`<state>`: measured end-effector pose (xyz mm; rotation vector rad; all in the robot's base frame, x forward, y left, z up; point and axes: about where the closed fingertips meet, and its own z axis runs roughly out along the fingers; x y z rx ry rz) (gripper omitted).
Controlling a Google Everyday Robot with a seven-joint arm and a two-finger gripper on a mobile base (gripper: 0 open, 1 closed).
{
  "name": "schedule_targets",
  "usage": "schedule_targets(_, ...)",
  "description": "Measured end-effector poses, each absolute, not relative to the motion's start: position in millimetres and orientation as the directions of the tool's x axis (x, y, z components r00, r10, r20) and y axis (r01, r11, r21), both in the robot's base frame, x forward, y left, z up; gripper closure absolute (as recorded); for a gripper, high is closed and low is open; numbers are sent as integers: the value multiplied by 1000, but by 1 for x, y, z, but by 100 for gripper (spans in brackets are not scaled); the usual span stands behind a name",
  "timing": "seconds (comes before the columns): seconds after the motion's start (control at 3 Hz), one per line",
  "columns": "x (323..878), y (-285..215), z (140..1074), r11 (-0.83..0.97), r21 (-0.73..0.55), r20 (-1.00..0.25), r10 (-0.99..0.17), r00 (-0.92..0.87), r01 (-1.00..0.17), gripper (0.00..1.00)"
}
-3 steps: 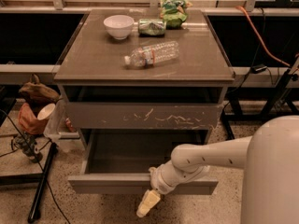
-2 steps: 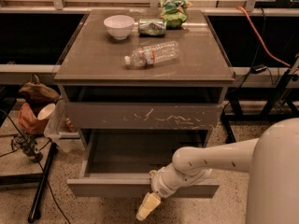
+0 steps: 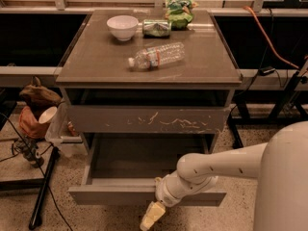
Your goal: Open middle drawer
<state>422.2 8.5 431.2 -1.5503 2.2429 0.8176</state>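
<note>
**Plain drawer standing pulled out above speckled floor**

A grey-brown cabinet [image 3: 96,71] is sitting on speckled terrazzo floor [image 3: 96,220]. The middle drawer [image 3: 115,195], plain-fronted, is jutting out below the scratched front [image 3: 149,119]. The gripper [image 3: 151,216] is hanging at the drawer's front edge, and its grip is open. One clear ribbed bottle [image 3: 156,56], one round white bowl [image 3: 122,27] and one can [image 3: 156,28] are resting on top.

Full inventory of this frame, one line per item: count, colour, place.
bowl: 1, white, cabinet top, back left
can: 1, green, on its side right of the bowl
snack bag: 1, green, top's back edge
water bottle: 1, clear, lying mid-top
cabinet: 1, grey-brown, centre
scratched drawer: 1, grey-brown, shut, upper
middle drawer: 1, grey-brown, pulled out below it
cable: 1, orange, far right
arm: 1, white, reaching in from right
gripper: 1, yellowish, just below middle drawer's front
</note>
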Motion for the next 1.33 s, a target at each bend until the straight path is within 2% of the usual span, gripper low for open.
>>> schedule_targets(1.0, 410, 9, 433, 270, 299, -530, -751, -395, -915, 0)
schedule_targets(1.33, 418, -12, 466, 301, 239, -546, -745, -384, -923, 0)
